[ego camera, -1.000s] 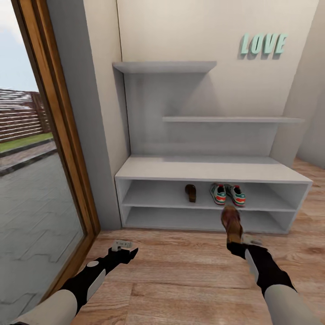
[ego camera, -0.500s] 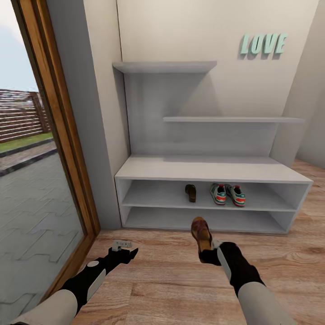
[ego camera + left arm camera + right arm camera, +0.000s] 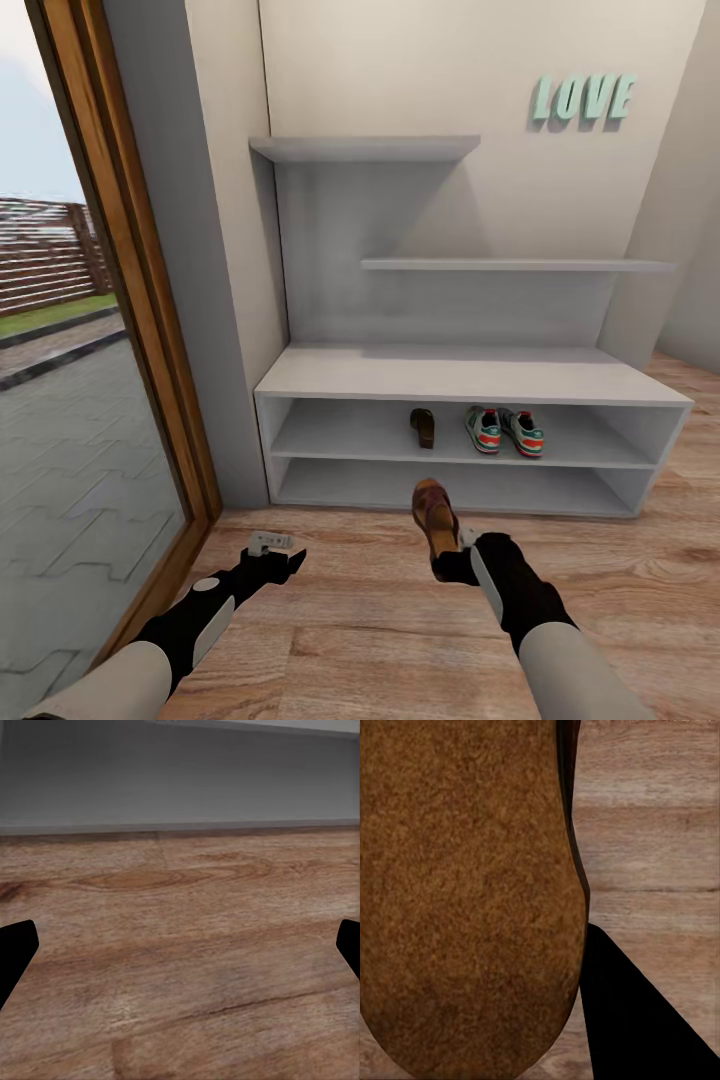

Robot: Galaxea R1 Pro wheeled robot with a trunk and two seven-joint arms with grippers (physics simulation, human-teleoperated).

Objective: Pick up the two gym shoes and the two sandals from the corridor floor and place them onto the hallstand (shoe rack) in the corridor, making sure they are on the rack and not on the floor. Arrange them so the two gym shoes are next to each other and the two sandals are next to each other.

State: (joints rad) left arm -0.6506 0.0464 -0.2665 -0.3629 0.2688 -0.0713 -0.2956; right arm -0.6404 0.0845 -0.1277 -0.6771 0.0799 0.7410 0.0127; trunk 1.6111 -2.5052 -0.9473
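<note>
The light-grey hallstand (image 3: 460, 375) stands against the wall ahead. On its upper open shelf lie one dark brown sandal (image 3: 422, 427) and, to its right, the two gym shoes (image 3: 484, 430) (image 3: 524, 433) side by side. My right gripper (image 3: 450, 562) is shut on the other sandal (image 3: 434, 512), held toe-up above the corridor floor (image 3: 380, 620), just in front of the lower shelf and below the shelved sandal. In the right wrist view the sandal's tan surface (image 3: 465, 892) sits against a black finger (image 3: 637, 1020). My left gripper (image 3: 272, 545) (image 3: 180, 952) hangs open and empty over the floor.
A tall glass door with a wooden frame (image 3: 140, 300) runs along the left. Stepped grey wall shelves (image 3: 365, 148) rise above the hallstand. Teal "LOVE" letters (image 3: 583, 97) hang on the wall. The lower shelf (image 3: 350, 485) holds nothing.
My right arm has carried the sandal leftward, from in front of the gym shoes to just below the shelved sandal. The left arm has stayed still.
</note>
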